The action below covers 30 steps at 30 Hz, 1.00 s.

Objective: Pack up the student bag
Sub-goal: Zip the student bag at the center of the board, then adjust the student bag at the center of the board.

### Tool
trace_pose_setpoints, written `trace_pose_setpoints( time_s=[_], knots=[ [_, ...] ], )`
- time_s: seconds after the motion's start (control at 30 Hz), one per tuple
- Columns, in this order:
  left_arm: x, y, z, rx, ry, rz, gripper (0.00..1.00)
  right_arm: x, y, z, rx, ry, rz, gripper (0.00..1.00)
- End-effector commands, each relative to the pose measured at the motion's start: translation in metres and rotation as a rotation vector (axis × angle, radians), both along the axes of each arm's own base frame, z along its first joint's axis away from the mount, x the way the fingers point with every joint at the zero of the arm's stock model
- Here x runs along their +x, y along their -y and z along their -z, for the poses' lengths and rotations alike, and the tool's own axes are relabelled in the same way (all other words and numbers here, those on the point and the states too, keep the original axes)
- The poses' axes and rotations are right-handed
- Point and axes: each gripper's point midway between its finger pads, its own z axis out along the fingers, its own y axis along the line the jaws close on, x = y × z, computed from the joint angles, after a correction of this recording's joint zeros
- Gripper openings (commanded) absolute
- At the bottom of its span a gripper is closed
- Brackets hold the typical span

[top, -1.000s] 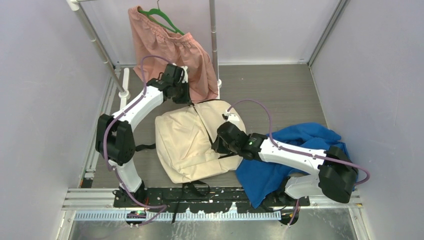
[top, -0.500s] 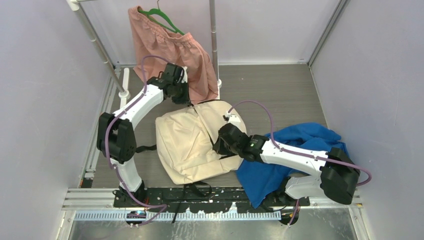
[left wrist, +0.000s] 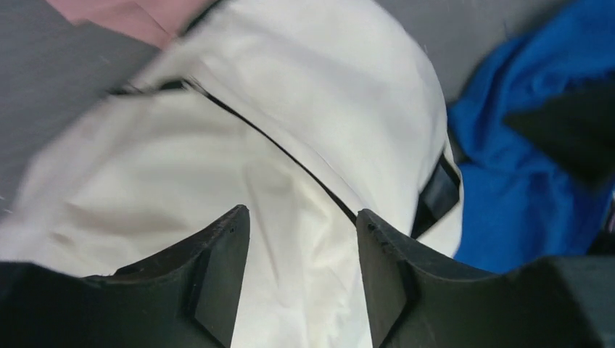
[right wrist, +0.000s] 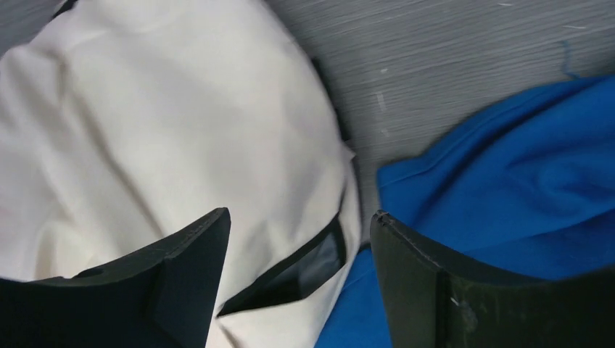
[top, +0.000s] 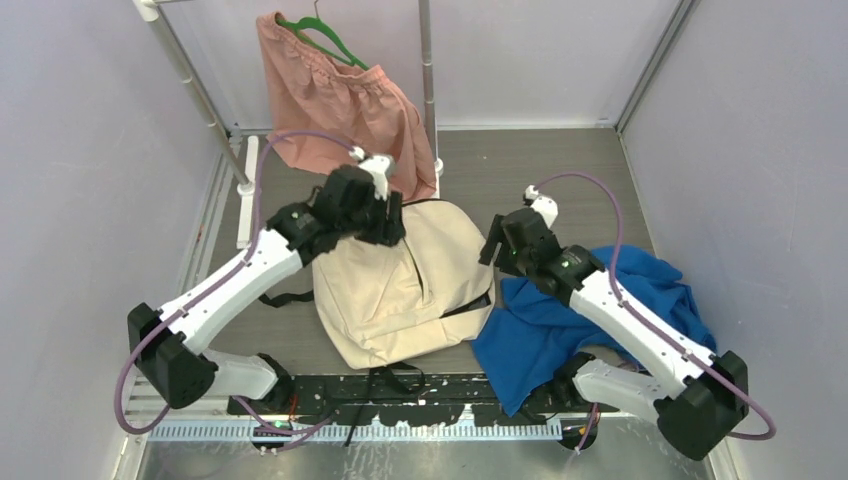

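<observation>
Bag flat mid-surface, blue cloth touching its right edge. Left tool and right tool both spread, empty, above bag. Step: likely opening bag. Next: grip flap at zip gap, lift.

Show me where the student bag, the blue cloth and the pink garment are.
student bag (top: pixel 370 300), top external view, its cream front panel
blue cloth (top: pixel 520 340), top external view, its near left folds
pink garment (top: pixel 330 100), top external view, fabric below the hanger

Pink garment, green hanger, blue cloth
</observation>
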Motion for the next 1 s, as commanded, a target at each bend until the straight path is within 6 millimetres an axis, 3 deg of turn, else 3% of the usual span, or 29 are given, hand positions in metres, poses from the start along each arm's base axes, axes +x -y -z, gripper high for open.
trace_pose_setpoints(
  time_s=[0.0,0.1,0.23,0.3,0.37,0.43,0.53,0.63,0.73,0.87,0.97],
  knots=[
    [-0.051,0.024,0.034,0.022,-0.076,0.055,0.58,0.012,0.028,0.032,-0.03,-0.13,0.058,0.76],
    [-0.097,0.055,0.047,0.031,-0.109,0.145,0.61,0.021,0.017,0.056,0.047,-0.217,0.011,0.77],
    [-0.134,0.07,0.076,0.078,-0.155,0.181,0.6,0.025,-0.01,0.078,0.142,-0.302,-0.087,0.77],
    [-0.146,0.066,0.098,0.103,-0.198,0.176,0.59,0.026,-0.015,0.084,0.155,-0.32,-0.103,0.64],
    [-0.152,0.059,0.108,0.105,-0.221,0.157,0.58,0.026,-0.017,0.086,0.154,-0.322,-0.106,0.42],
    [-0.156,0.052,0.111,0.094,-0.223,0.14,0.58,0.024,-0.016,0.079,0.153,-0.298,-0.104,0.21],
    [-0.154,0.036,0.11,0.093,-0.187,0.097,0.58,0.02,-0.016,0.065,0.155,-0.256,-0.113,0.02],
    [-0.153,0.018,0.111,0.137,-0.165,0.068,0.59,0.01,-0.022,0.051,0.161,-0.243,-0.149,0.01],
    [-0.154,0.005,0.114,0.183,-0.162,0.05,0.59,-0.006,-0.045,0.03,0.175,-0.219,-0.244,0.01],
    [-0.155,0.0,0.113,0.182,-0.157,0.045,0.6,-0.024,-0.074,-0.01,0.201,-0.128,-0.36,0.01],
    [-0.159,0.006,0.108,0.172,-0.152,0.111,0.62,-0.023,-0.072,-0.049,0.243,0.019,-0.345,0.01]
  ],
)
